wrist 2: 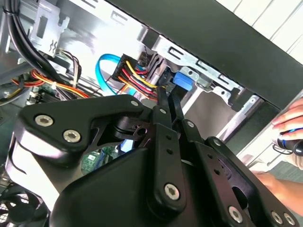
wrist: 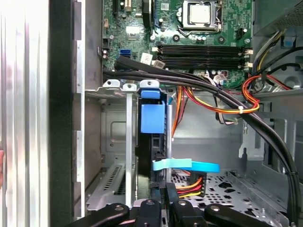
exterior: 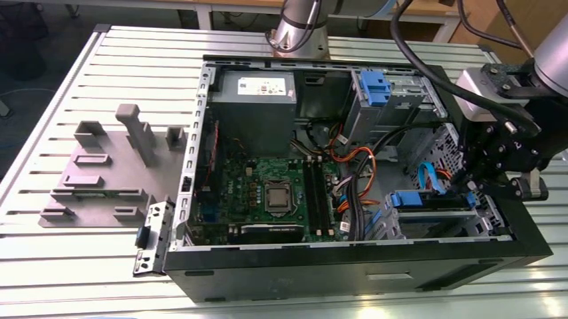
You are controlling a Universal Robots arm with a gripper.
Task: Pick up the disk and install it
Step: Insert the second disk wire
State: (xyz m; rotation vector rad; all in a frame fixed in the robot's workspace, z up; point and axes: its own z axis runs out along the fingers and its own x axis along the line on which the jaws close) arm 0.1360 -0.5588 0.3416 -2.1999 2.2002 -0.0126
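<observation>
A robot arm's pincer (exterior: 497,174) reaches into the open computer case (exterior: 355,266) at the exterior view's right, by the lower drive bay. The disk (wrist: 152,137) stands on edge inside the grey bay (wrist: 113,142), its blue plastic carrier tab (wrist: 152,118) showing in the first wrist view beside a loose blue ribbon cable (wrist: 185,165). In the second wrist view the pincer's two slim fingers (wrist 2: 163,106) lie nearly together, their tips meeting the blue carrier (wrist 2: 182,81) (whether they actually clamp it cannot be told). Red, yellow and black power wires (wrist 2: 135,75) bunch just beside the tips. A person's hand (wrist 2: 291,125) rests outside the case. The green motherboard (exterior: 262,193) fills the case's middle, and grey fixtures (exterior: 106,166) sit on the slatted tabletop (exterior: 133,60).
</observation>
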